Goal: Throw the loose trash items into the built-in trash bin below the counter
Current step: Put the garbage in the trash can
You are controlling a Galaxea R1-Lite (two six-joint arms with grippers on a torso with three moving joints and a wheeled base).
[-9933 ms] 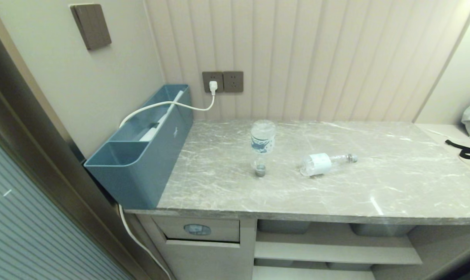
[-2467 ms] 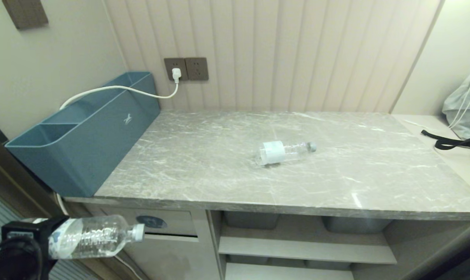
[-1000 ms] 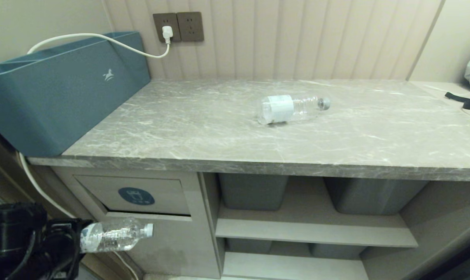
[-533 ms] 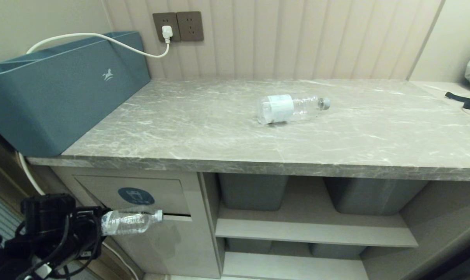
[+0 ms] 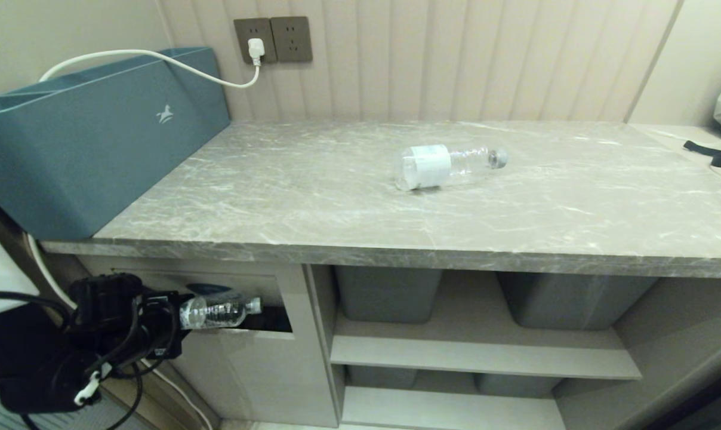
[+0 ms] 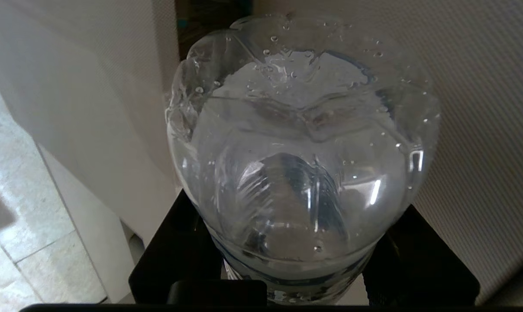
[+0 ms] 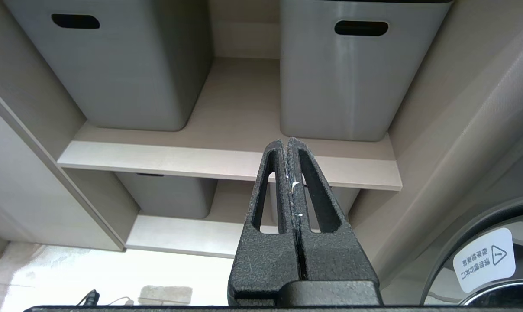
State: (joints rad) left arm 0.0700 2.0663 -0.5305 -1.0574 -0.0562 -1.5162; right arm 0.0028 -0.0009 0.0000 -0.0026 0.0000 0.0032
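My left gripper (image 5: 182, 316) is shut on a clear bottle (image 5: 217, 312) held level, low at the left under the counter (image 5: 336, 203). The bottle's grey cap (image 5: 254, 306) pokes into the dark opening of the built-in trash bin (image 5: 265, 370), whose flap is tilted inward. Only a sliver of the flap's blue sticker (image 5: 208, 288) shows. In the left wrist view the bottle's base (image 6: 300, 151) fills the frame between the black fingers (image 6: 175, 264). A second bottle (image 5: 447, 166) with a white label lies on its side on the counter. My right gripper (image 7: 289, 145) is shut and empty, facing the shelves.
A blue-teal divided box (image 5: 98, 137) stands on the counter's left end, with a white cable (image 5: 157, 57) running to a wall socket. Grey plastic tubs (image 5: 390, 292) (image 5: 569, 298) sit on the shelves right of the bin. A black strap (image 5: 715, 156) lies far right.
My left gripper has lowered and moved toward the cabinet with the bottle. The cap has pushed the flap inward, opening a dark gap and hiding most of the sticker.
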